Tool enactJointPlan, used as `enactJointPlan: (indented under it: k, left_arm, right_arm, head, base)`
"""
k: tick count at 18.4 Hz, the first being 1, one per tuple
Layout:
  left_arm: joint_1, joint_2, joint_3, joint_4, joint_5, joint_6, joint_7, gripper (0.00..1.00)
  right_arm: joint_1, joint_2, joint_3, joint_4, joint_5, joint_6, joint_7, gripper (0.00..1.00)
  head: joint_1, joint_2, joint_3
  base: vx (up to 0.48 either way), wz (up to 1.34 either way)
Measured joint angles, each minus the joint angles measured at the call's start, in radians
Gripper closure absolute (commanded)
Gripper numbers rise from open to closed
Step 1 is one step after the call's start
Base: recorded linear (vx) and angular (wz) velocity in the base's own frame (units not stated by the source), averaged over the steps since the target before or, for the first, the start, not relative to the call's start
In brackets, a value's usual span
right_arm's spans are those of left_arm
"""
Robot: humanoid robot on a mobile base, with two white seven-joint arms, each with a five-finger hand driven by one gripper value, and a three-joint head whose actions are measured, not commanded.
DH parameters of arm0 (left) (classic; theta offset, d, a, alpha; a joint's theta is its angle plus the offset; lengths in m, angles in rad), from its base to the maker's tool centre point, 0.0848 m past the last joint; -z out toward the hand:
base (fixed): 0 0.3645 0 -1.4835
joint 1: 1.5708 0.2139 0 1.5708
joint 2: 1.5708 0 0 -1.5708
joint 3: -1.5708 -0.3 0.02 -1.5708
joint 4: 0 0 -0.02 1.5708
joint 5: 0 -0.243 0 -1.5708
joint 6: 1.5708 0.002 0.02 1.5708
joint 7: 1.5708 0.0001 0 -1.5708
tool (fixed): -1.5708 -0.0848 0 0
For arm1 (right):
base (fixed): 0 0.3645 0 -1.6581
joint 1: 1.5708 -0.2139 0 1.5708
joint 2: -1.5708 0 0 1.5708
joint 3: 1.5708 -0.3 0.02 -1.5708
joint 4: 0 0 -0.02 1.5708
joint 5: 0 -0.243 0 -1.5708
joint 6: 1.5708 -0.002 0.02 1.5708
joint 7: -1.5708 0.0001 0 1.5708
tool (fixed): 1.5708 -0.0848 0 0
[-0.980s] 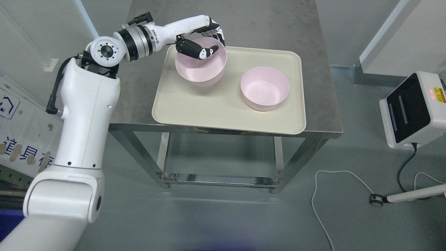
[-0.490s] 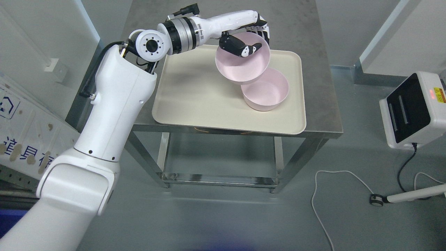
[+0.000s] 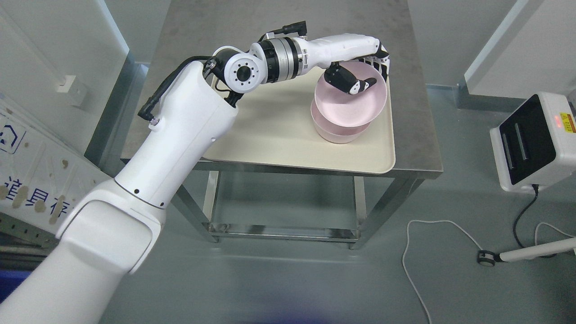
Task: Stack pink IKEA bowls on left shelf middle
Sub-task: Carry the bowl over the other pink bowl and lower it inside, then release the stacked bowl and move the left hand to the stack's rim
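Observation:
My left hand is shut on the far rim of a pink bowl, thumb inside and fingers outside. It holds that bowl directly over a second pink bowl, which stands on the right side of the cream tray. The upper bowl covers most of the lower one and seems to sit partly in it; I cannot tell if they touch. The right arm does not show.
The tray lies on a steel table with a lower rail. A white box device stands on the floor at right, with cables trailing beside it. A panel with blue print leans at left.
My left arm has carried the held bowl from the tray's back left across to the right, ending over the second bowl.

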Motion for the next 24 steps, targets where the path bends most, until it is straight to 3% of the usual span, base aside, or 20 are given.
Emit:
enactJointPlan:
  k: [10,11,12,13,14,20,24]
  left_arm:
    - [-0.067,-0.009,-0.054,0.048,-0.032,-0.002,-0.042,0.93]
    - [-0.069,-0.009,-0.056,0.051,-0.035,-0.002,-0.053,0.90]
    - [-0.070,-0.010,-0.058,0.054,-0.038,-0.002,-0.062,0.76]
    - [-0.071,-0.010,-0.060,0.057,-0.040,-0.002,-0.069,0.50]
    - [-0.071,-0.011,-0.060,0.060,-0.042,-0.002,-0.073,0.42]
    - [-0.067,-0.013,0.005,0.068,-0.017,0.002,-0.067,0.27]
    - [-0.020,-0.013,0.125,0.050,0.147,-0.005,-0.047,0.26]
  right_arm:
    - [0.000,0.000,0.000,0.000,0.000,0.000,0.000,0.00]
    - [0.000,0.000,0.000,0.000,0.000,0.000,0.000,0.00]
    - [0.000,0.000,0.000,0.000,0.000,0.000,0.000,0.00]
    - [0.000,0.000,0.000,0.000,0.000,0.000,0.000,0.00]
    - [0.000,0.000,0.000,0.000,0.000,0.000,0.000,0.00]
    - [0.000,0.000,0.000,0.000,0.000,0.000,0.000,0.00]
    - [0.000,0.000,0.000,0.000,0.000,0.000,0.000,0.00]
  head:
    - [0.0000,0.000,0.000]
    - [0.0000,0.000,0.000]
    - [0.0000,0.000,0.000]
    - [0.0000,0.000,0.000]
    - [0.0000,0.000,0.000]
    - [0.0000,0.000,0.000]
    - [0.0000,0.000,0.000]
  base:
    - [0.000,0.00]
    - [0.000,0.00]
    - [0.000,0.00]
    - [0.000,0.00]
    - [0.000,0.00]
    - [0.000,0.00]
    - [0.000,0.00]
